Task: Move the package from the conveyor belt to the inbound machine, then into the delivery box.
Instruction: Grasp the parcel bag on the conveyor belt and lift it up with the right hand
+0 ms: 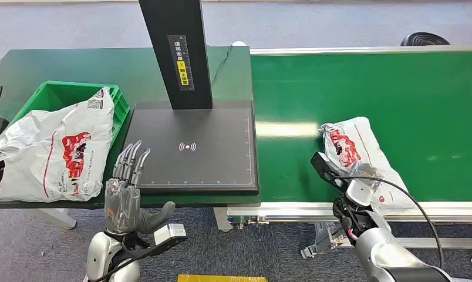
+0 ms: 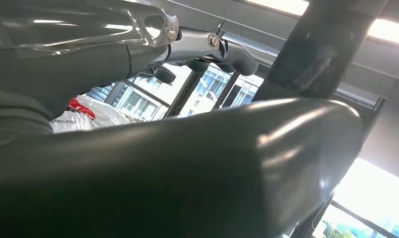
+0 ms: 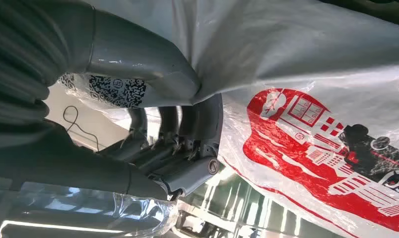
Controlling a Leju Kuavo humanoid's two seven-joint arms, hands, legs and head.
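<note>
Our right hand (image 1: 339, 176) is gripping the near end of the white-and-red package (image 1: 354, 150), which is lying on the green conveyor belt (image 1: 398, 88) close to its near edge, right of the black inbound machine (image 1: 195, 147). Our left hand (image 1: 127, 191) is hovering empty, fingers straight and apart, at the machine's near-left corner. Left of the machine, the green delivery box (image 1: 69, 94) is sitting with another white bag (image 1: 51, 153) draped over it, while grey floor (image 1: 339, 23) is stretching beyond the belt.

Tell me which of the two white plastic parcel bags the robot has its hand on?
The smaller white plastic bag with red print on the green conveyor belt; the right hand grips it. The bigger bag lies over the green box, untouched.
</note>
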